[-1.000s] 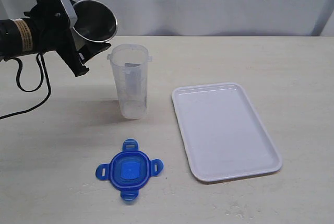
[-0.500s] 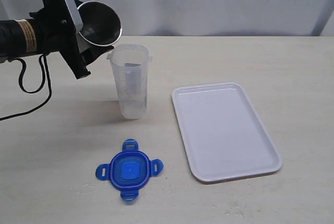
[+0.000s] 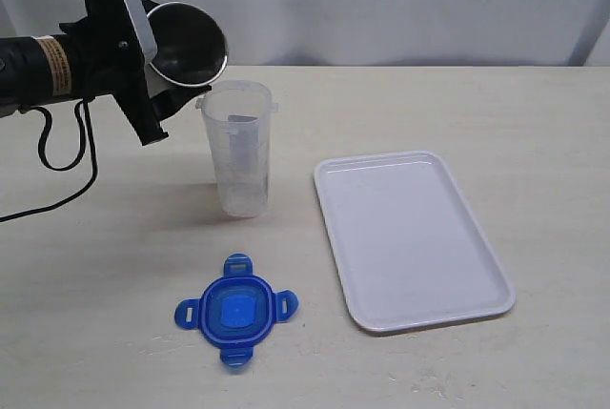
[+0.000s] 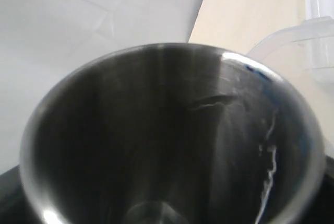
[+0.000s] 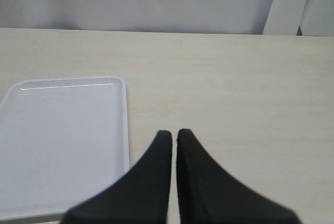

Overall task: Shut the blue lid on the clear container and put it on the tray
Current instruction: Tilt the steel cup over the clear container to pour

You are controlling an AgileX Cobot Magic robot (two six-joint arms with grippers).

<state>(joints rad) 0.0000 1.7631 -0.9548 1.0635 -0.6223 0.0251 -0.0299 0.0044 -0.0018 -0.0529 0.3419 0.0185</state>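
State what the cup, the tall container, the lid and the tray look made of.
The cup: metal, likely brushed steel; grey sheen, bright glints. The container: translucent plastic; cloudy see-through wall. The lid: blue plastic; moulded tabs, slightly see-through. The tray: probably white plastic; smooth glossy rim.

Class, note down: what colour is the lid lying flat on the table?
The lid is blue, its four side tabs included; the exterior view shows it best.

Pale wood-grain table [image 3: 477, 104], three things on it: the clear container [image 3: 238, 152] stands upright at the back left, the blue lid [image 3: 235, 311] lies flat in front of it, the white tray [image 3: 412, 237] sits flat to the right, apart from both.
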